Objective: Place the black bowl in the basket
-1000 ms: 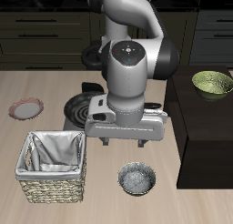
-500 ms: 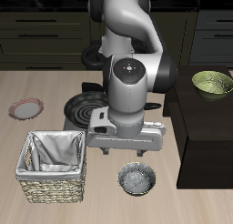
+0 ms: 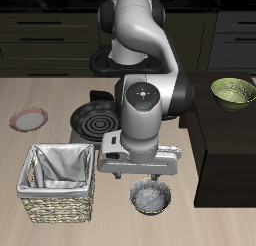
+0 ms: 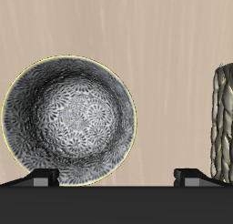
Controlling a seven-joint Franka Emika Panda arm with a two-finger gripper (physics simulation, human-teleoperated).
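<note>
The black bowl stands upright on the table near its front edge; its speckled grey inside fills much of the wrist view. The basket, pale wicker with grey-white lining, stands beside the bowl near the front edge, and one wicker wall shows in the wrist view. My gripper hangs just above the bowl's back rim, both fingertips showing below the hand in the exterior view. In the wrist view the gripper is open and empty, its two fingers wide apart.
A dark ribbed frying pan lies behind the basket. A flat pinkish-rimmed plate lies farther out along the table. An olive-green bowl sits on a dark raised cabinet that borders the black bowl's other side.
The arm has come down and toward the table's front edge, bringing the gripper close over the black bowl. The bowl and the basket have not moved.
</note>
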